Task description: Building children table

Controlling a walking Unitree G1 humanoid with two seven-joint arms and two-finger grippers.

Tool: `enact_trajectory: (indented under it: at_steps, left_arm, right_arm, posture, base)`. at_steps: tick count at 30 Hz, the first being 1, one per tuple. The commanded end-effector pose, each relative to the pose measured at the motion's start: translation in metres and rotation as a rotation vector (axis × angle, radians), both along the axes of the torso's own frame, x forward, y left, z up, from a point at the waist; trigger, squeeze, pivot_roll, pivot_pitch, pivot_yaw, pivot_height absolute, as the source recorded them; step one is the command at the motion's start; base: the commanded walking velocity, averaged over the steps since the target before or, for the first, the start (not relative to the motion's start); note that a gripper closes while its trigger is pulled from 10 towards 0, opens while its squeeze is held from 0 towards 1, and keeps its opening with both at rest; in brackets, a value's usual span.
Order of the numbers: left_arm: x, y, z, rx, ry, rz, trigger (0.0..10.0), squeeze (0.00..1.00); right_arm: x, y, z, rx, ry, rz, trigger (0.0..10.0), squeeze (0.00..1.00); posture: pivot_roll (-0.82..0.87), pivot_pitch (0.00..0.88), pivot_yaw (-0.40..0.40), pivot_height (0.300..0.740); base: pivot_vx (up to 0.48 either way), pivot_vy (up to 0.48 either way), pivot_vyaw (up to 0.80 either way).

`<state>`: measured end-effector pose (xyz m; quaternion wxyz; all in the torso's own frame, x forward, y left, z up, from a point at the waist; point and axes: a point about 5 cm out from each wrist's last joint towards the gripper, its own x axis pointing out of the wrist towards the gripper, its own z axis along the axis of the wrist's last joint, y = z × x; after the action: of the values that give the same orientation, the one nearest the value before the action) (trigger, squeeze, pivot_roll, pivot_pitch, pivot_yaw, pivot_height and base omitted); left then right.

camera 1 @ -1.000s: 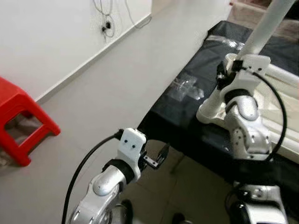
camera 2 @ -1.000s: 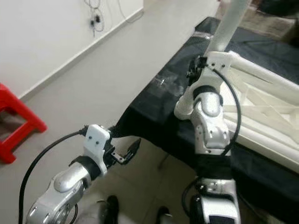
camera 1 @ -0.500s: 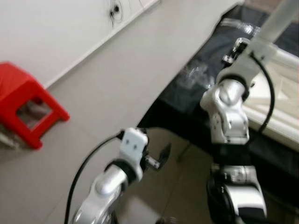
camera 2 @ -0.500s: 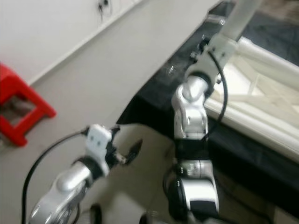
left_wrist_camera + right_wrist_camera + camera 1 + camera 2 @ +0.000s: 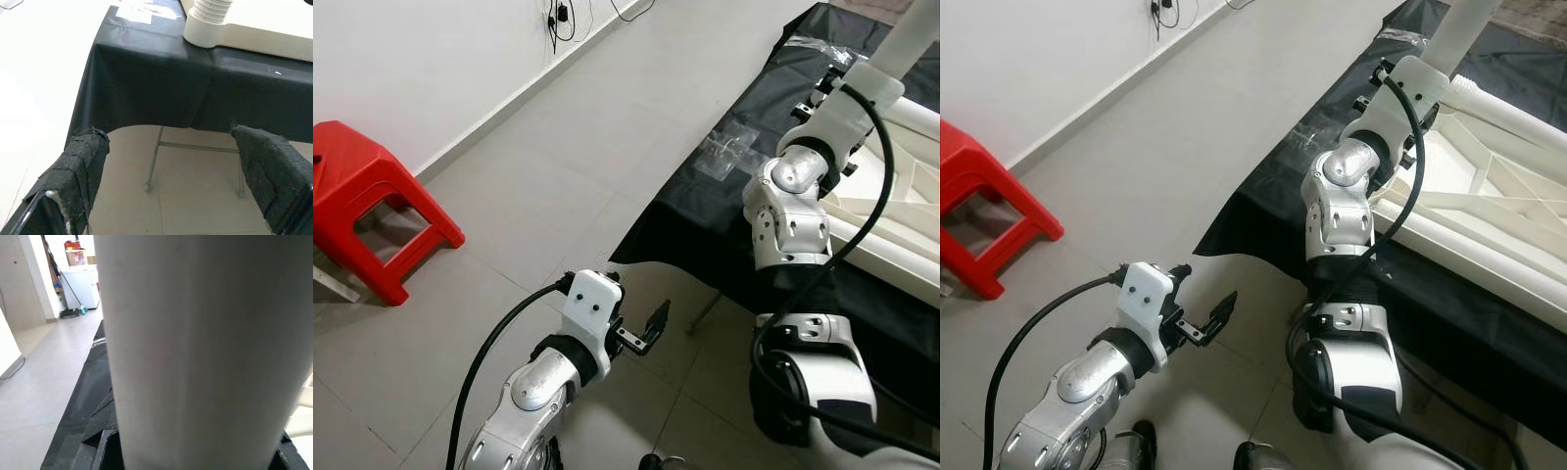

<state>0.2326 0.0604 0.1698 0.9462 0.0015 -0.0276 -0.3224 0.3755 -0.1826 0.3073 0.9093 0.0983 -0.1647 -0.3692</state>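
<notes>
A white children's table (image 5: 901,196) lies upside down on a bench draped in black cloth (image 5: 705,215). One white table leg (image 5: 1464,29) stands upright at its near left corner. My right gripper (image 5: 195,450) is shut on this leg, whose black fingers (image 5: 105,445) show at either side of it in the right wrist view. My left gripper (image 5: 656,318) hangs open and holds nothing, about level with the bench top, in front of the bench's edge. The left wrist view looks past its fingers (image 5: 80,166) at the cloth (image 5: 146,83) and the leg's ribbed base (image 5: 210,22).
A red plastic stool (image 5: 362,215) stands on the tiled floor at the left, near the white wall. Cables (image 5: 563,15) hang at the wall's foot. A clear plastic bag (image 5: 729,152) lies on the cloth. A metal bench leg (image 5: 154,156) stands under the cloth.
The camera has shifted, so more of the stool and of the floor comes into view. My right gripper stays on the leg with its arm more extended. The left gripper stays open.
</notes>
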Motion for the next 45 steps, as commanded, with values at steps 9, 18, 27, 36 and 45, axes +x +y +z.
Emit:
enact_trajectory:
  at_steps: [9,18,27,36,45]
  left_arm:
    - [0.001,-0.003,-0.007,-0.003,0.004,-0.008,10.0,0.0]
    - [0.003,-0.005,-0.008,-0.002,-0.003,-0.007,10.0,0.0]
    - [0.004,-0.006,-0.01,-0.006,-0.006,-0.008,10.0,0.0]
    - [0.006,-0.006,-0.013,-0.009,-0.009,-0.009,10.0,0.0]
    - [0.009,-0.006,-0.011,0.01,-0.027,-0.008,10.0,0.0]
  right_arm:
    - [0.011,-0.002,-0.04,0.027,0.209,-0.062,10.0,0.0]
    - [0.02,0.007,-0.022,0.045,0.129,0.021,10.0,0.0]
    - [0.013,0.005,0.03,-0.004,-0.099,0.041,10.0,0.0]
    - [0.005,0.002,0.062,-0.073,-0.24,0.046,10.0,0.0]
    - [0.011,0.008,0.058,-0.03,-0.233,0.202,10.0,0.0]
  posture:
    - [0.06,0.204,-0.085,0.74]
    - [0.07,0.191,-0.086,0.74]
    - [0.06,0.173,-0.086,0.74]
    - [0.06,0.165,-0.08,0.74]
    - [0.07,0.164,-0.081,0.74]
  base:
    - [0.0,0.0,0.0]
    - [0.0,0.0,0.0]
    - [0.0,0.0,0.0]
    - [0.0,0.0,0.0]
    - [0.0,0.0,0.0]
